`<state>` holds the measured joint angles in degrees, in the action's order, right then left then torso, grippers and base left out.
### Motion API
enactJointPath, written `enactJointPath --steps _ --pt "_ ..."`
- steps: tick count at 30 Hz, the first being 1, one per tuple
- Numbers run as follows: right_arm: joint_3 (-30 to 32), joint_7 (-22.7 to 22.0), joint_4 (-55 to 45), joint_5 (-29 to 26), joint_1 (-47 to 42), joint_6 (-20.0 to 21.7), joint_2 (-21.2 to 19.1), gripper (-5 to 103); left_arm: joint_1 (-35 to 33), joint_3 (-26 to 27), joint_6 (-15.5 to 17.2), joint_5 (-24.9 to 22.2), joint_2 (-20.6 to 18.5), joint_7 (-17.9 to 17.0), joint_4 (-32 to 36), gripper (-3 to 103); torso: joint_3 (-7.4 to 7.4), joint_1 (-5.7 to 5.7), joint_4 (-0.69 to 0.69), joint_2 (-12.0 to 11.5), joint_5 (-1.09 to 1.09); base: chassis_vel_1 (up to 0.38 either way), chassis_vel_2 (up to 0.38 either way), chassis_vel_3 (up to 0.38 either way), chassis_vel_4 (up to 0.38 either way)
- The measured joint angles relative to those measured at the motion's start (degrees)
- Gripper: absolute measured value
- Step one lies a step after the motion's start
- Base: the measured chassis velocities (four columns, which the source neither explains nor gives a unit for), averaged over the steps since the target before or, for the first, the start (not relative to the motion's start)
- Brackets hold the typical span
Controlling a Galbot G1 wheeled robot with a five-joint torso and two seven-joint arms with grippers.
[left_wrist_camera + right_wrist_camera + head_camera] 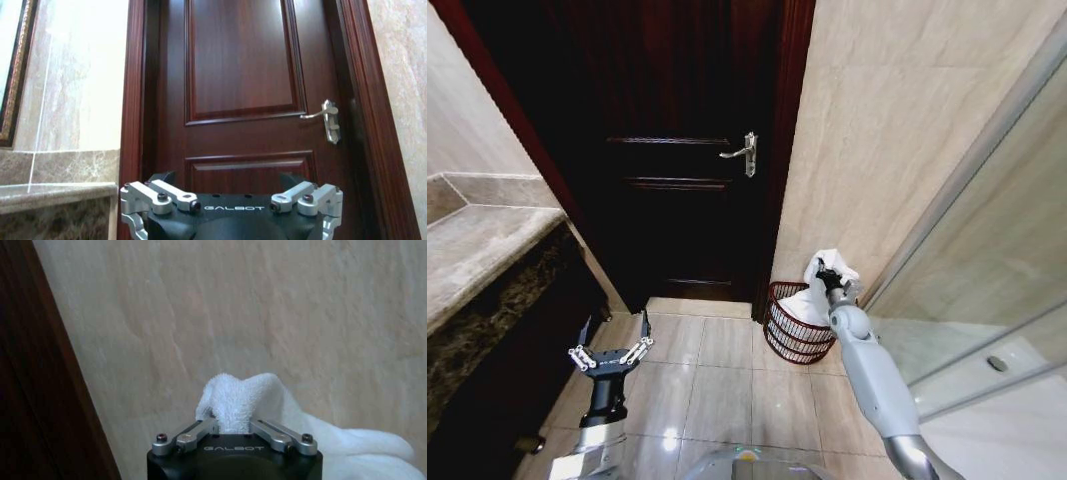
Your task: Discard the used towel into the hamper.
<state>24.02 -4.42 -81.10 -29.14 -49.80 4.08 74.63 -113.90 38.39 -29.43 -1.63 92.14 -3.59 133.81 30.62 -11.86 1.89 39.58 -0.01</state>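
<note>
the towel (825, 283) is held clenched in the right gripper (831, 279) over the hamper (795, 328) — not yet released; the left gripper (610, 352) is splayed, idle.

Beige tiled floor (717, 390), hamper (795, 335) standing on it by the wall

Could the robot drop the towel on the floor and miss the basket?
Maybe. The right gripper pinches only one fold of the towel above the hamper, so the loose cloth might drape over the rim or slip outside it. The hamper is small and sits right against the wall beside the door, so the arm could bump it. The left gripper waits open, over the floor.
</note>
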Motion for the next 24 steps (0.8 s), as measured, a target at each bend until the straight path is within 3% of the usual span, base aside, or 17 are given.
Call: enactJointPath --steps 12,24 --pt "0.20 0.12 0.21 -0.29 -0.97 1.40 -0.43 3 -0.93 0.09 -0.92 0.19 0.00 0.00 -0.49 100 -1.67 1.21 0.00 -2.90 0.02 0.000 0.000 0.000 0.000" --pt "1.12 0.04 -3.02 -2.00 -5.17 5.95 -1.71 3 0.43 -0.39 -0.94 0.38 0.00 0.18 -1.30 100 -3.58 2.52 0.00 -6.10 0.01 0.000 0.000 0.000 0.000"
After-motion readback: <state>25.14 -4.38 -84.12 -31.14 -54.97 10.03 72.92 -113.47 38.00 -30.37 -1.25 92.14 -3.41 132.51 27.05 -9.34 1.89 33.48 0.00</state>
